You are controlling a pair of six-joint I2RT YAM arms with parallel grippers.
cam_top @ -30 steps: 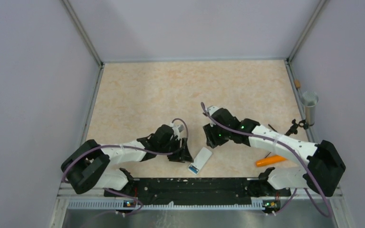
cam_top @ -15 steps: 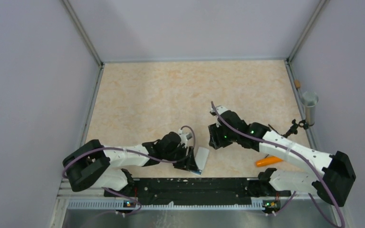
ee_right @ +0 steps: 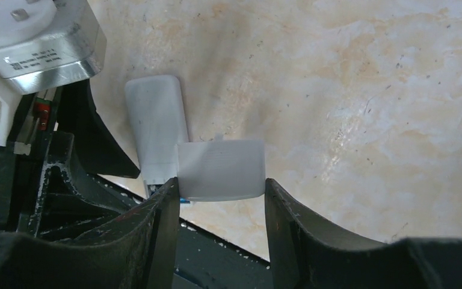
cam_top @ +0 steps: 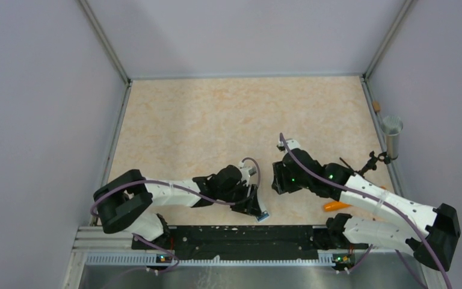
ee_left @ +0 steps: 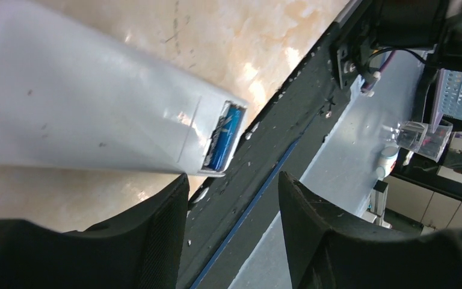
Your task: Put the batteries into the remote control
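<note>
The right gripper, its arm angled in from the lower right, clenched a white cover by the remote control. The left gripper lay released beside the blue battery.

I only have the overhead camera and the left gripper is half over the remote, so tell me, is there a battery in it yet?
Observer: Yes. The left wrist view shows a blue battery sitting in the open end of the remote.
Operator: What is the other arm carrying?
Observer: In its wrist view the right gripper clamps a small white panel, likely the battery cover, held beside the remote's open end.
Operator: And has the left one gripped the remote?
Observer: No. The left gripper has its jaws apart with nothing between them; the remote lies just ahead, off to one side.
</note>
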